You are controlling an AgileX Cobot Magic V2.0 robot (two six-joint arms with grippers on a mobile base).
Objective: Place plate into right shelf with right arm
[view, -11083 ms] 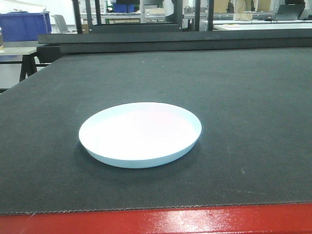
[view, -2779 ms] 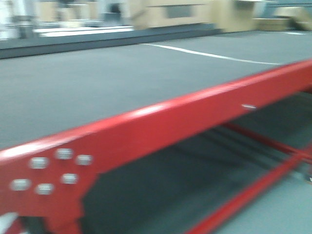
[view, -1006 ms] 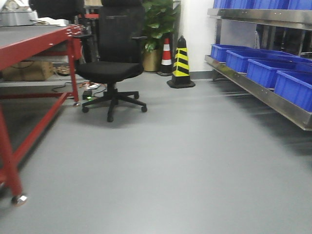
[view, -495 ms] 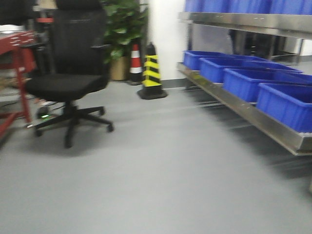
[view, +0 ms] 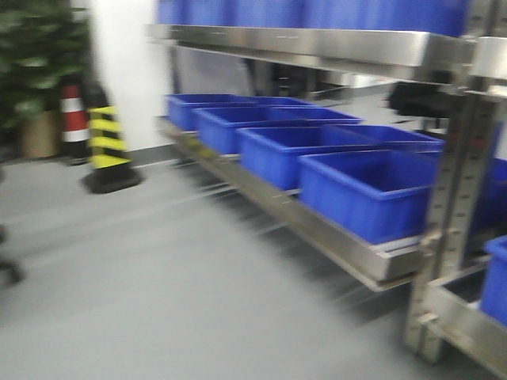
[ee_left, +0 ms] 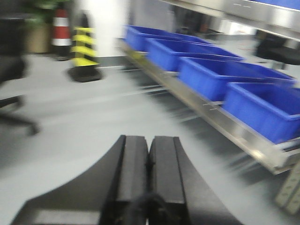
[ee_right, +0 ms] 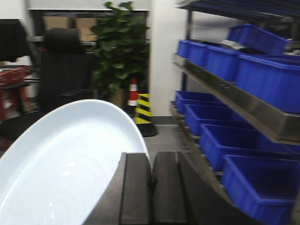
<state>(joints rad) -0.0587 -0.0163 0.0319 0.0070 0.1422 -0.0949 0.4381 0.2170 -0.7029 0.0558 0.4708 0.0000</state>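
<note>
You have the shelf (view: 333, 233) on the right of the front view, with blue bins (view: 372, 186) lined along its lower tier. The plate (ee_right: 61, 159) hangs tilted, its rim clamped in your right pincer (ee_right: 151, 187) — the left pincer (ee_left: 149, 168) is clenched on nothing.

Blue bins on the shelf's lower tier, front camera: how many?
4 in a row on the lower tier of the shelf: farthest bin, second bin, third bin, nearest bin. Part of another bin shows at the right edge beyond the post; more may be hidden.
</note>
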